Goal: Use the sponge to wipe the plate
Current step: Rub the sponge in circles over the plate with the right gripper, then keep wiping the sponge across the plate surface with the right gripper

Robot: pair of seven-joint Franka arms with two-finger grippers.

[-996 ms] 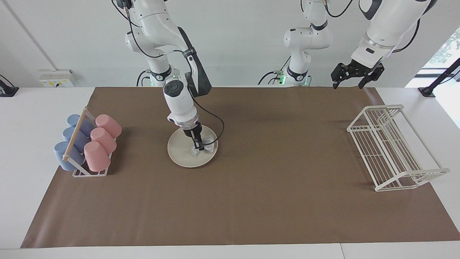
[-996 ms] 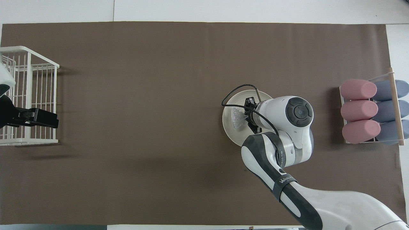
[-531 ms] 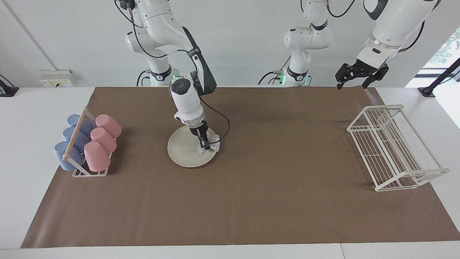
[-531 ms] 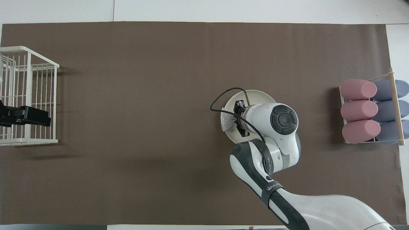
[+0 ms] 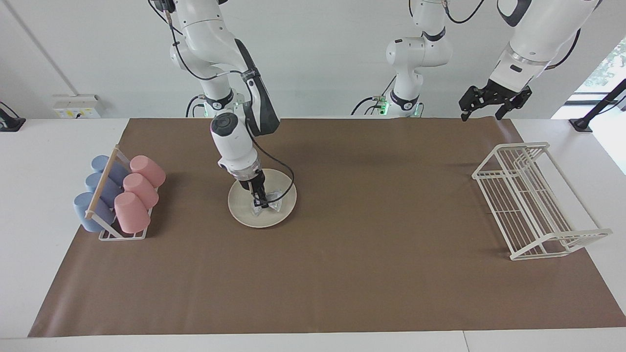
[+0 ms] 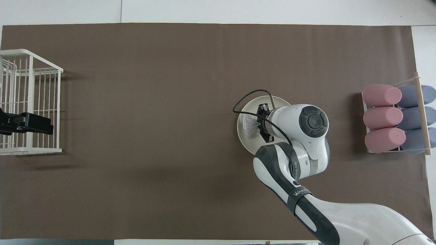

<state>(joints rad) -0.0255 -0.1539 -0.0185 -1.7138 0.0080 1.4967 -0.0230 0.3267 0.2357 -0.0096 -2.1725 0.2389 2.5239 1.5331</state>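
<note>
Where the left arm waits at its own end of the tabletop (image 5: 49, 161), its left end effector (image 5: 493, 101) is held raised with the fingers spread apart above the end of the brown mat (image 5: 371, 244), near the white wire rack (image 5: 533, 200), while lettering that seems to read "WANJEED" is seen on a dark band of the right arm in the overhead view. Meanwhile, the sponge (image 5: 272, 201) is gripped by the closed right end effector (image 5: 259, 201) and pressed onto the plate (image 5: 244, 205), which is set on the mat toward the right arm's end, beside the cup holder (image 5: 120, 232) loaded with pink cups (image 5: 139, 188) and blue cups (image 5: 95, 195).
</note>
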